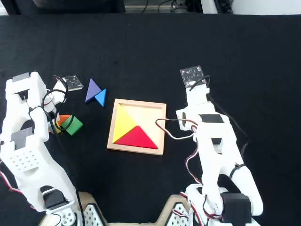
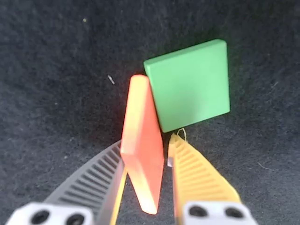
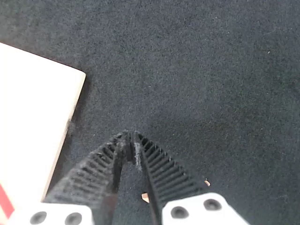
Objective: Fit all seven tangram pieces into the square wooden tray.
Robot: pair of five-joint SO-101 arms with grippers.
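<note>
Left pincer (image 2: pixel 146 143) is closing on an orange piece (image 2: pixel 140 136) edge-on, its outline hard to judge, just beside the green square (image 2: pixel 190 84); right pincer (image 3: pixel 130 138) sits closed, empty, right of the tray (image 3: pixel 33 108)

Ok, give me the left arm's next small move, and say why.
Probably finish closing the fingers. The left gripper seems to be still closing on the orange piece, on edge right beside the green square; rising next should clear the square before carrying toward the tray, whose bare part beside the yellow triangle and red triangle is free.
</note>
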